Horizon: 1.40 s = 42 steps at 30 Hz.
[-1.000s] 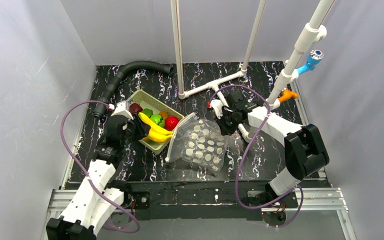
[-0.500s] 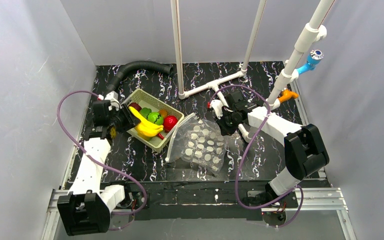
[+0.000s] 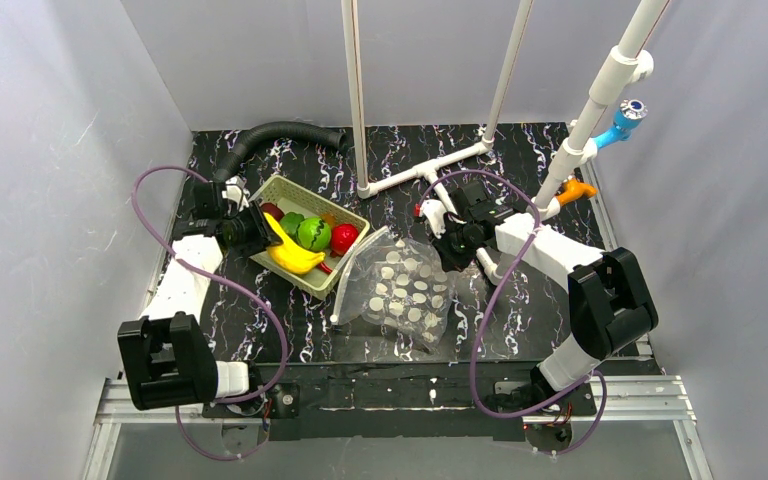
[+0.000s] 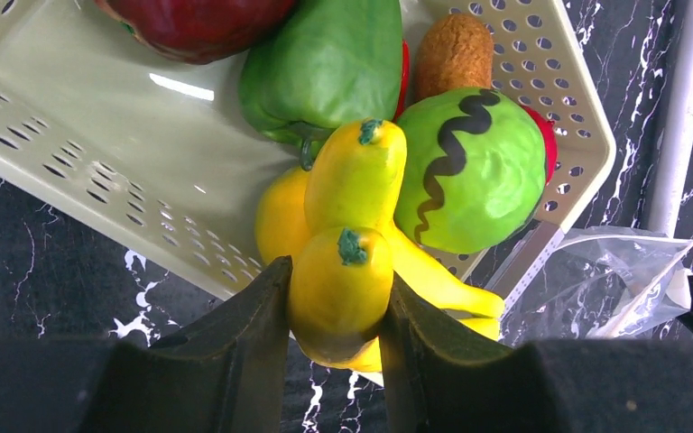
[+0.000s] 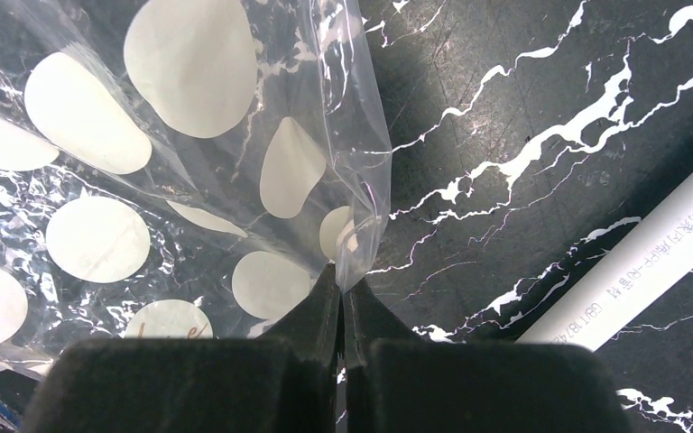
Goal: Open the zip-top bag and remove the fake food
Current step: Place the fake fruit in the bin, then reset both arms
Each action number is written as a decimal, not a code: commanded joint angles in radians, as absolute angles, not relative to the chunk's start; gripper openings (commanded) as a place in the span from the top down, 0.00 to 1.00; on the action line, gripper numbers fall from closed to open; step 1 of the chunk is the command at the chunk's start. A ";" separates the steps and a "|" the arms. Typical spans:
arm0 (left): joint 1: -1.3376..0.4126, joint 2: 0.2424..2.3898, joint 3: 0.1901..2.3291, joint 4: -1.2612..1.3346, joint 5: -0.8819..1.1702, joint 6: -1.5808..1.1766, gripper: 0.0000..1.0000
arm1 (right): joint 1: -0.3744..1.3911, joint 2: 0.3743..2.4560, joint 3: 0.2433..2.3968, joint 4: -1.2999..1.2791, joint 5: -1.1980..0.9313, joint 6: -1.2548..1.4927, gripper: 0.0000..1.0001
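Nearest the arm bases, the zip-top bag [image 3: 400,290] lies slack on the desk [image 3: 520,175]. It is clear with pale dots, and nothing coloured shows inside it. Its zip edge faces left, toward the basket [image 3: 355,215], and stands just beside it.

At the bag's far right corner, the right hand [image 5: 341,280] has its fingers pressed nearly together on a thin fold of the plastic. This pins that corner low over the desk.

Across from it and a little farther back, the left hand [image 4: 336,281] sits at the basket's left side. Its two fingers are spread only as wide as one stem end of the yellow banana bunch [image 4: 352,180], which they clamp.

What matters for the coming move is how the bunch lies. Its long axis runs away from the left hand, slanting over the basket toward the bag. The gripped end sits about at the left wall and the tips are close to the near rim. I judge that the left arm, far nearer than the right, need only let go with the bunch inward of both rims, or it may tip out.

Beyond the bunch, the other fake food rests in the basket:
- a striped green ball [image 4: 474,171]
- a green pepper [image 4: 325,63]
- a dark red piece [image 4: 189,18]
- an orange-brown piece [image 4: 454,54]
- a bright red piece [image 3: 343,238]
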<state>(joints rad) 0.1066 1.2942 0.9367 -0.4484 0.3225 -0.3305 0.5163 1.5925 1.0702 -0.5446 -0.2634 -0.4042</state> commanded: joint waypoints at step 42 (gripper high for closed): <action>0.118 0.626 0.794 -0.646 0.418 -0.422 0.02 | 0.520 1.444 1.212 -0.680 -0.350 -0.469 0.23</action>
